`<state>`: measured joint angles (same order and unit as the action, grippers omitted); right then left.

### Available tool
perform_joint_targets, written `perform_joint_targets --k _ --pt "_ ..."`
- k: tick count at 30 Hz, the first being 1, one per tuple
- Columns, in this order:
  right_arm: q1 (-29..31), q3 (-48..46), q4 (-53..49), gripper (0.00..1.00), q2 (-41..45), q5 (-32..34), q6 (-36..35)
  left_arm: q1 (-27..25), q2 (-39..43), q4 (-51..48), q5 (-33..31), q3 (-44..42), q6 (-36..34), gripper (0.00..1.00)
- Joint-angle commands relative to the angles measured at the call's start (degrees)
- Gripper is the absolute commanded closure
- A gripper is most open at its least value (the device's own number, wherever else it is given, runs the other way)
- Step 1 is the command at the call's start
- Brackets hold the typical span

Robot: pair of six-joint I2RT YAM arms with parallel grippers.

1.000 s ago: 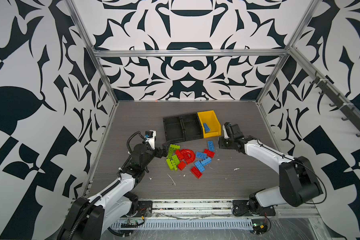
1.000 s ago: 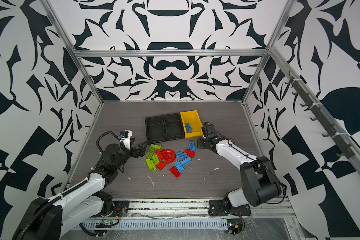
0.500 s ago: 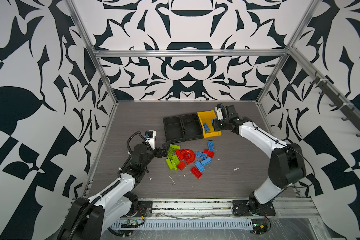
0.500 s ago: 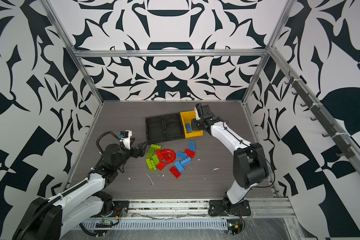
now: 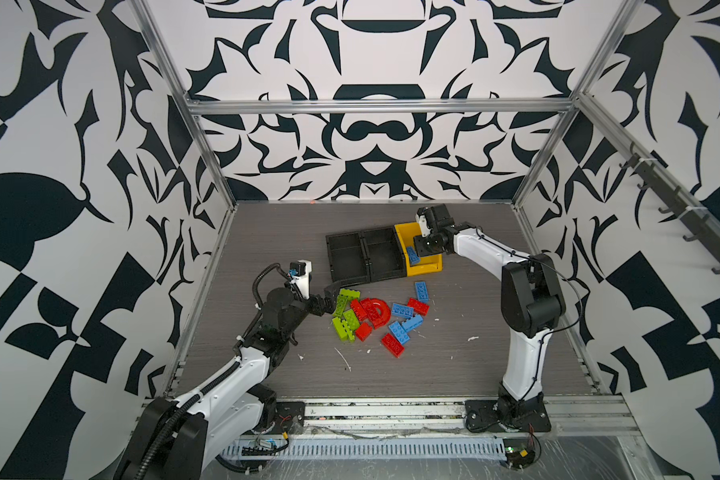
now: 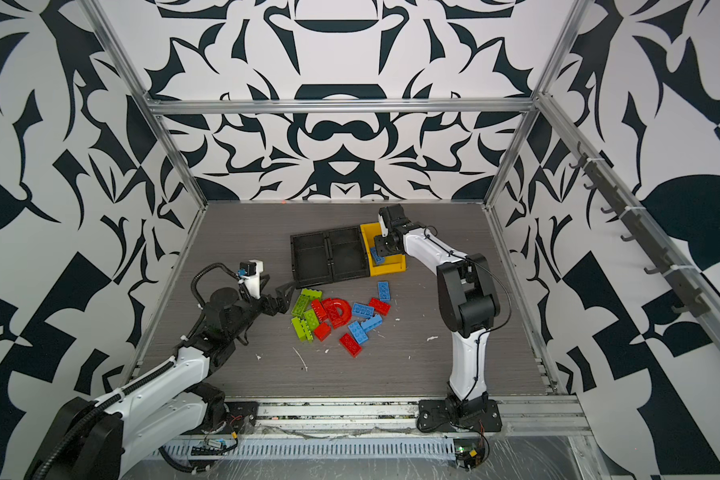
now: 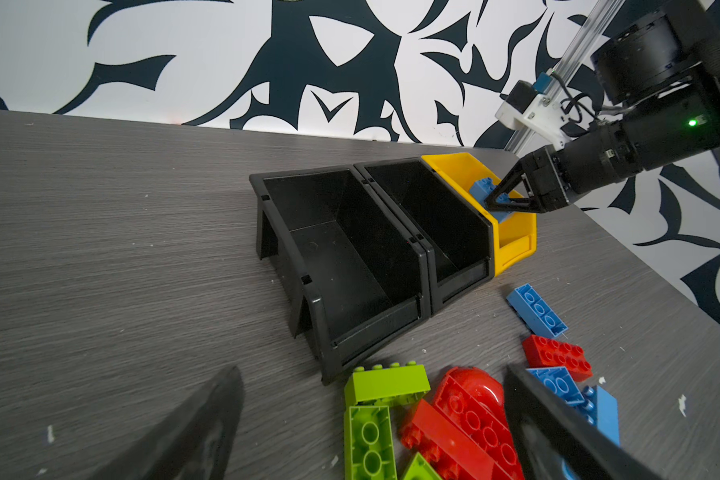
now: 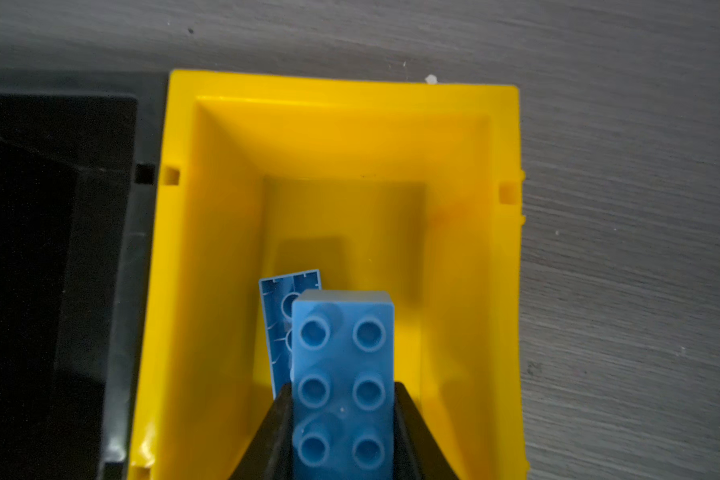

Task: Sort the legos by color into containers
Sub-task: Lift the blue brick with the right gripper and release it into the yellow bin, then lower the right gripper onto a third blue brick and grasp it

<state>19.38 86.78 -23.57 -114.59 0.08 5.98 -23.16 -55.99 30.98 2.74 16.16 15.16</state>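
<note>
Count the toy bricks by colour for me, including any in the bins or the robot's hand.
Green legos: 4
Red legos: 5, one an arch
Blue legos: 6, one in the right hand, one in the yellow bin
Total: 15

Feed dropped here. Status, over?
Right gripper shut on blue brick over yellow bin. Left gripper open beside green bricks. Second brick already inside; nothing blocks drop.
</note>
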Motion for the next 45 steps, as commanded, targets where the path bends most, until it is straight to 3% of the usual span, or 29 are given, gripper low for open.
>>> perform_joint_targets --k 1,4,12,18,32,37,45 --pt "0.3 1.9 -0.5 0.66 0.5 1.2 -0.4 -0.1 0.9 0.1 -0.4 0.5 -0.3 0.00" --pt "0.3 1.6 -0.3 0.65 0.0 1.8 -0.4 -0.1 0.7 0.2 -0.3 0.5 -0.2 0.00" --pt "0.3 1.9 -1.1 0.50 0.6 2.4 0.1 -0.1 0.4 0.3 0.0 0.6 -0.2 0.00" --pt "0.9 -0.5 -2.5 0.47 5.7 1.7 1.0 -0.1 1.5 -0.2 -0.1 0.4 -0.1 0.00" --pt "6.9 -28.7 4.4 0.45 32.0 4.2 10.9 -0.1 1.5 -0.2 0.2 0.5 0.0 0.00" --pt "7.3 -33.2 7.3 0.45 32.3 4.5 11.8 -0.1 1.0 0.0 0.6 0.7 0.2 0.00" --pt "8.4 -32.8 9.9 0.45 27.2 3.6 12.1 -0.1 0.8 0.0 0.3 0.6 0.1 0.00"
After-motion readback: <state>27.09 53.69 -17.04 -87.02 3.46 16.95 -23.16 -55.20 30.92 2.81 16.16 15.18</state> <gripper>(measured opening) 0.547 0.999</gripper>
